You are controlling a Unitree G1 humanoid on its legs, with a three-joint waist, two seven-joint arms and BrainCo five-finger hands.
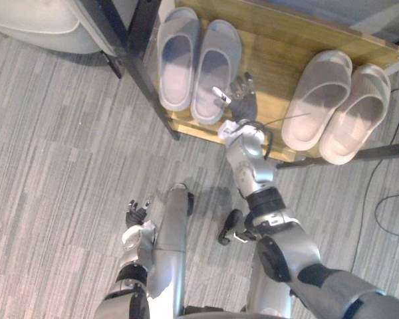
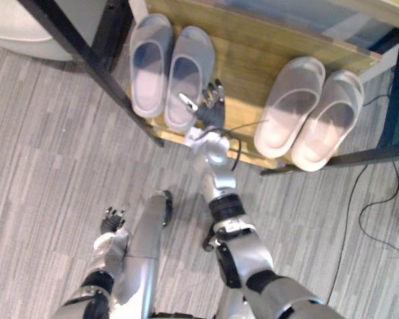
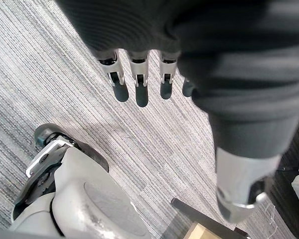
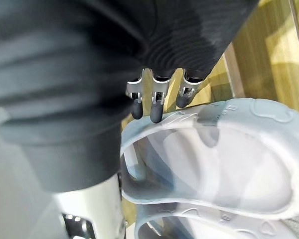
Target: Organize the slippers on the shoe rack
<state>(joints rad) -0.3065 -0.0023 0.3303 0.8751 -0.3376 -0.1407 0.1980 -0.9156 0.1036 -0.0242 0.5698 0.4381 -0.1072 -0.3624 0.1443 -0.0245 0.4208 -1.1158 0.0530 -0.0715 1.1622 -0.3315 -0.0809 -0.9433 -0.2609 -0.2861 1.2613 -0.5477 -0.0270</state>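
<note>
On the shoe rack, grey slippers, pink slippers, right hand alongside

Right hand between grey slippers and beige slippers; black post blocks left.

**Eye views:** taken from the head and directed steeply down. The rack, the slippers and the floor are shared, seen slightly offset.
**Left wrist view:** taken very close along the left hand, faced at the floor.
**Right wrist view:** taken along the right hand, very near a grey slipper on the rack.
</note>
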